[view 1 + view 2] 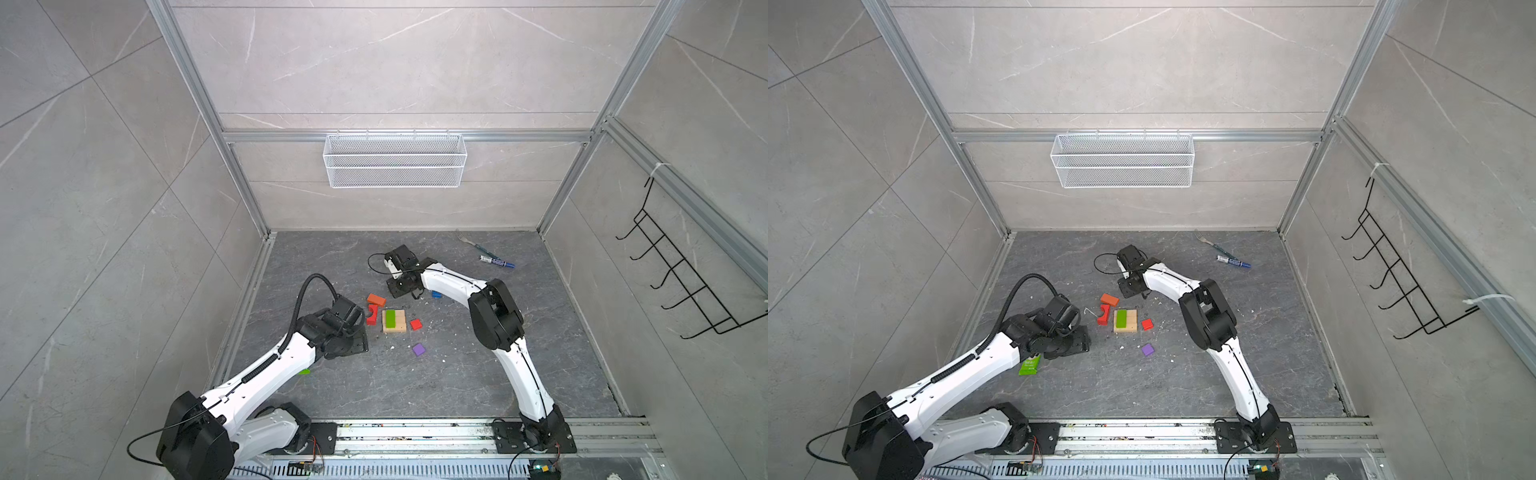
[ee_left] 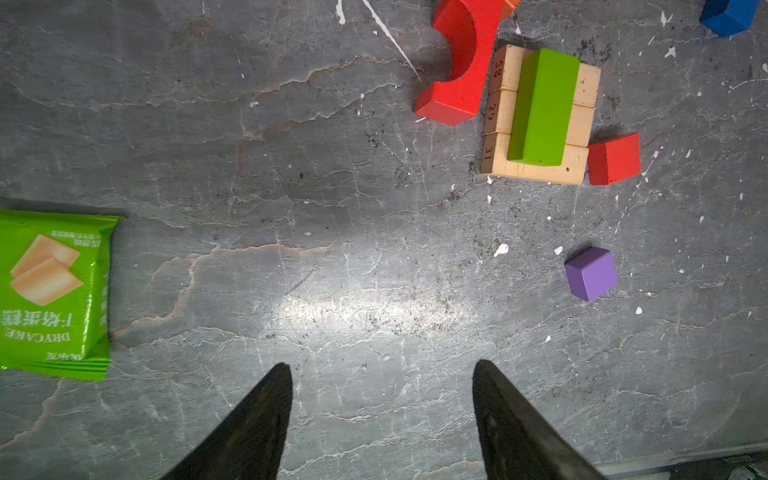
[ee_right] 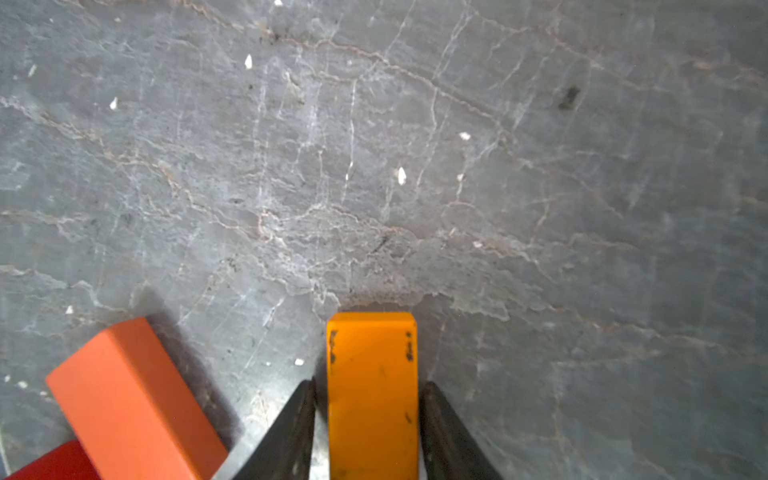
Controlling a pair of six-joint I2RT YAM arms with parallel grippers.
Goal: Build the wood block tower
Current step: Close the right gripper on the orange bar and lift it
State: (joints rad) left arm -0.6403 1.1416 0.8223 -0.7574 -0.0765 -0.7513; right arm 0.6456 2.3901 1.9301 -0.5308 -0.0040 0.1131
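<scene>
The right hand (image 3: 370,384) pinches the yellow bar (image 3: 371,353) across its narrow sides, so it can be laid flat beside the green bar (image 1: 390,318) on the tan base (image 1: 400,323) (probably next). The left hand (image 2: 382,365) hangs open and empty over bare bench (image 2: 374,249), clear of the stack.

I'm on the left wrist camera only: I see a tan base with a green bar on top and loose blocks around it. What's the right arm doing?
Observer: The right gripper is shut on a yellow-orange bar, with its jaws against the bar's long sides.
Operator: Is it over the base?
Observer: No. In both top views it sits beside the orange block, farther toward the back wall than the tan base.
Operator: Anything else back there?
Observer: A blue marker pen and a fork lie near the back right corner.
</scene>
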